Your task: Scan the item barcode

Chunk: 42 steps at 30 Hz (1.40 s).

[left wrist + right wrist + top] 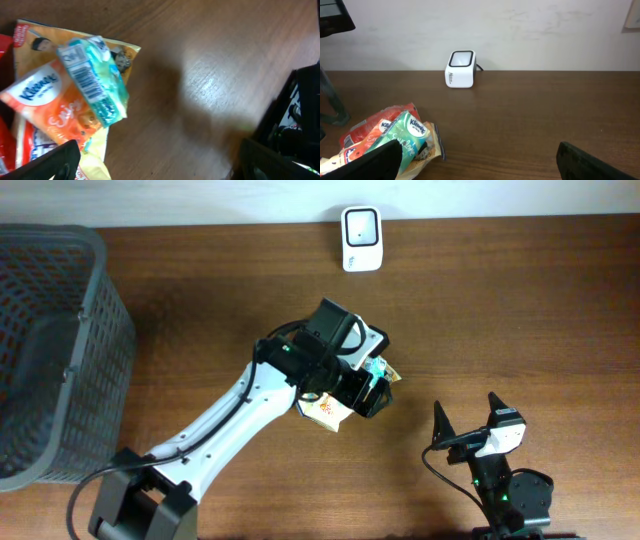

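Both pincers are spread wide, with nothing held. The left pincer [157, 147] is poised over a heap of packets [325, 412] mid-worktop [520, 310], topped by the teal tissue pack [95, 80], barcode turned upward. The right pincer [465, 405] is stationed nearby, and the scanner [360, 225] well apart.

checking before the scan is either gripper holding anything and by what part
Nothing held: left gripper open over the packets, right gripper open and empty.
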{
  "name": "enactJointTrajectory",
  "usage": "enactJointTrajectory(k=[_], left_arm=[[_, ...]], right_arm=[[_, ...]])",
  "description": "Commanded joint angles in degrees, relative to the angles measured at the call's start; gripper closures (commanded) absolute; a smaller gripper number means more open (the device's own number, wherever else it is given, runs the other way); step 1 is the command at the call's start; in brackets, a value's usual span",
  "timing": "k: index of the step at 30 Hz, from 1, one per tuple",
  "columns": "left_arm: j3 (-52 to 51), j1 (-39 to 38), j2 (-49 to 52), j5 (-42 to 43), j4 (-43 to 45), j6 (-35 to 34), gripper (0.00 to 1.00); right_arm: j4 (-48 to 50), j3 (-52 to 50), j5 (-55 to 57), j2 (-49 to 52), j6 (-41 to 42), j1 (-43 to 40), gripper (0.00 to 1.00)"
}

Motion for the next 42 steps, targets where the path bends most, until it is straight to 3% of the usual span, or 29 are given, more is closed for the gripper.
enactJointTrajectory(k=[1,10,15,23,26,29,31,33,35,40,42], left_arm=[[-0.39,-1.31,0.61,-0.26,-0.55,0.11,0.04],[-0.39,-3.63,4.94,-1.57,-1.22,0.07,0.04],[-0.39,-3.56,6.14,-16.76,-1.27,-2.36,0.04],[-0.39,-3.52,7.04,-18.05,10.34,-3.37,0.05],[-0.39,-3.61,7.39,-17.81,10.45,-6.67,0.21],[-0.39,-3.91,9.94,-17.22,10.67,-8.11,0.24],[-0.39,-3.91,11.21,-11.80,10.75,-8.24,0.32],[-0.39,-3.91,11.32,-12.02,10.86,-8.22,0.52],[-0.39,-3.89,11.32,-15.37,11.08,-8.24,0.65],[-0.39,-3.87,11.32,-33.38,9.94,-8.28,0.85],[-0.39,-3.32,11.34,-35.43,9.03,-8.92,0.95]], right_arm=[[-0.09,-0.42,-0.09,-0.22,-0.42,0.39,0.02],[-0.09,-0.42,-0.11,-0.22,-0.39,0.39,0.02],[-0.09,-0.42,-0.09,-0.22,-0.39,0.39,0.02],[-0.09,-0.42,-0.11,-0.22,-0.39,0.39,0.02],[-0.09,-0.42,-0.11,-0.22,-0.39,0.39,0.02],[-0.09,-0.42,-0.11,-0.22,-0.39,0.39,0.02],[-0.09,-0.42,-0.11,-0.22,-0.39,0.39,0.02],[-0.09,-0.42,-0.09,-0.22,-0.39,0.39,0.02],[-0.09,-0.42,-0.09,-0.22,-0.42,0.42,0.02],[-0.09,-0.42,-0.11,-0.22,-0.42,0.39,0.02],[-0.09,-0.42,-0.11,-0.22,-0.42,0.42,0.02]])
